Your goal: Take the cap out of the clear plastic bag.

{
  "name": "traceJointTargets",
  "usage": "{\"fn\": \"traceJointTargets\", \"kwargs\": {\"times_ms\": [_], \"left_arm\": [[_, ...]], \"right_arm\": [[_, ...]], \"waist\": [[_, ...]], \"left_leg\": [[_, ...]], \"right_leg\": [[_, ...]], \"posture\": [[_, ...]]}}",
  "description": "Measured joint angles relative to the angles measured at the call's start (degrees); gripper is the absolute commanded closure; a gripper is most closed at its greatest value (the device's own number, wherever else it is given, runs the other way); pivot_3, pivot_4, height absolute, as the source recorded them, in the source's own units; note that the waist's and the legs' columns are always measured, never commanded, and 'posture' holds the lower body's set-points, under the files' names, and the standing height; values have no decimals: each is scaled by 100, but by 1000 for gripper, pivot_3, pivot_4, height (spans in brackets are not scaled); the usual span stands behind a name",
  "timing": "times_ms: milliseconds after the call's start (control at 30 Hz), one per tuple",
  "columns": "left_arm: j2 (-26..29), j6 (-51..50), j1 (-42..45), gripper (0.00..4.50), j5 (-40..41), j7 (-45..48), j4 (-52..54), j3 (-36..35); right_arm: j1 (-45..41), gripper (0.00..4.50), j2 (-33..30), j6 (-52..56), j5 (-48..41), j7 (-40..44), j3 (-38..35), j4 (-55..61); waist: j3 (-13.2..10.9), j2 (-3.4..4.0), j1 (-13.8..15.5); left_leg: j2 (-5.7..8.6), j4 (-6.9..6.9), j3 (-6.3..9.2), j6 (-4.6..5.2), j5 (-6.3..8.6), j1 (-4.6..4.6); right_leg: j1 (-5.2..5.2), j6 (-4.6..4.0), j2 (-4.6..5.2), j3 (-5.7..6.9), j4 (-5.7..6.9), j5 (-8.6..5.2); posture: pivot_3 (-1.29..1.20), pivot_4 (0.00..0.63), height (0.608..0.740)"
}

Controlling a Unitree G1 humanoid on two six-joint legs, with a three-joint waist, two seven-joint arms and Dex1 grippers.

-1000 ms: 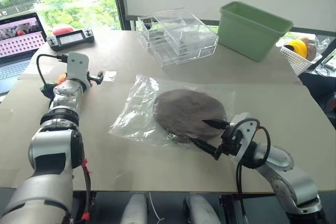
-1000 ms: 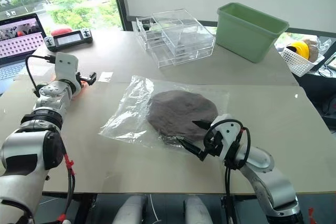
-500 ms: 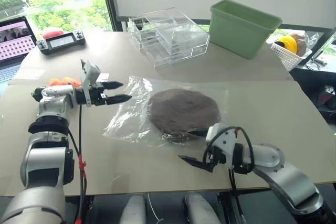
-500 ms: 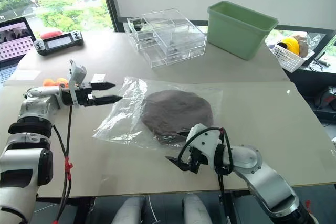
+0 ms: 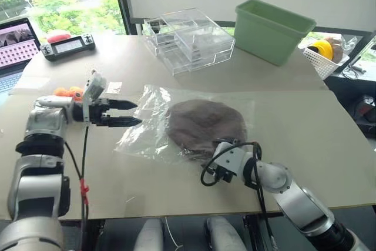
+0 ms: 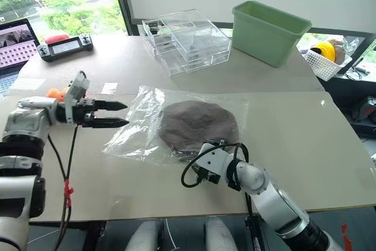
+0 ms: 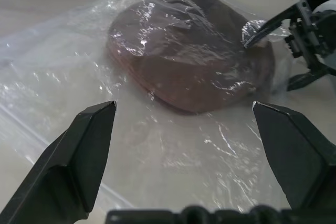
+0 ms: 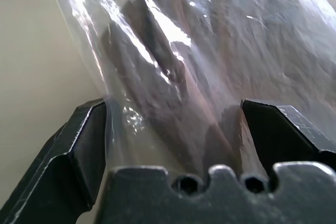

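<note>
The brown cap [image 5: 205, 123] lies flat inside the clear plastic bag [image 5: 147, 130] at the middle of the table. My left gripper [image 5: 138, 113] hovers open at the bag's left edge, pointing right toward the cap; in the left wrist view the bag [image 7: 173, 145] spreads between its fingers [image 7: 84, 145] with the cap [image 7: 184, 56] beyond. My right gripper [image 8: 173, 103] is open at the bag's near edge, with the crinkled plastic and the cap's rim [image 8: 173, 87] between its jaws. The left wrist view also catches that right gripper [image 7: 278, 56] against the cap's far side.
Clear acrylic drawer boxes [image 5: 188, 39] and a green bin [image 5: 273, 24] stand at the back. A white basket [image 5: 323, 57] sits at the far right. A small orange toy [image 5: 67, 92] lies behind my left wrist; a controller [image 5: 67, 45] and laptop [image 5: 14, 36] are back left.
My left gripper swung from pointing away to pointing right at the bag and drew back a little. My right gripper rolled and dropped onto the bag's near edge. The head camera shifted.
</note>
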State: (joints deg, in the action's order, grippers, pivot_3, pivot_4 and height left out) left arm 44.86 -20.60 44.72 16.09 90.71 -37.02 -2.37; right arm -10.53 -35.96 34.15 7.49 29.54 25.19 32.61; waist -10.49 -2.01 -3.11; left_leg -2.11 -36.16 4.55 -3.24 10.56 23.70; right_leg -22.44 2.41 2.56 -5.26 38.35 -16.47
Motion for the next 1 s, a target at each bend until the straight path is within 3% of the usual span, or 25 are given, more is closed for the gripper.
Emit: {"fn": "traceJointTargets", "kwargs": {"times_ms": [100, 233, 300, 400, 600, 767, 1000], "left_arm": [[-164, 302, -460, 33, 6, -406, 435, -153], [-988, 2221, -1726, 33, -228, -1666, 1698, -501], [-1426, 2550, -2064, 33, -223, -2399, 2208, -657], [-1425, 2793, -2993, 33, 18, -2681, 3492, -880], [-1288, 2582, -4026, 33, 283, -2828, 4431, -849], [-1053, 2168, -4149, 33, 616, -2928, 4827, -872], [-639, 1613, -3970, 33, 851, -3068, 4341, -1078]], "right_arm": [[41, 0, 65, 43, 73, -22, -43, -25], [58, 0, 152, 23, 73, -17, -129, -152], [54, 0, 200, 10, 73, -18, -167, -217], [-33, 0, 366, -38, 80, -45, -165, -411], [-220, 0, 567, -121, 194, -203, -187, -742], [-380, 0, 683, -275, 265, -211, -169, -1005], [-1019, 0, 796, -955, 675, -174, 178, -1791]], "waist": [[1, -1, 51], [12, -13, 88], [19, -26, 114], [33, -26, 31], [36, -24, 73], [36, -24, 64], [36, -23, 16]], "left_leg": [[-2, -3, -1, 0, 0, -22], [-6, -3, -7, -1, 0, -30], [-8, -10, -3, -1, 0, -31], [-8, -2, -25, -1, 1, -54], [-19, -8, -21, 8, -6, -55], [-19, -11, -24, 8, -7, -57], [-30, -6, -29, 9, -7, -57]], "right_leg": [[18, 6, 0, -2, 0, -4], [25, -6, 2, -10, -2, 4], [26, -8, -1, -6, 7, 6], [34, -7, 2, -31, 10, 5], [32, 21, -12, -20, 11, -12], [33, 22, -12, -23, 10, -12], [27, 19, -23, -24, 8, -13]], "posture": [[0, 150, 735], [0, 150, 735], [0, 150, 735], [0, 150, 735], [0, 150, 735], [0, 150, 735], [0, 150, 735]]}}
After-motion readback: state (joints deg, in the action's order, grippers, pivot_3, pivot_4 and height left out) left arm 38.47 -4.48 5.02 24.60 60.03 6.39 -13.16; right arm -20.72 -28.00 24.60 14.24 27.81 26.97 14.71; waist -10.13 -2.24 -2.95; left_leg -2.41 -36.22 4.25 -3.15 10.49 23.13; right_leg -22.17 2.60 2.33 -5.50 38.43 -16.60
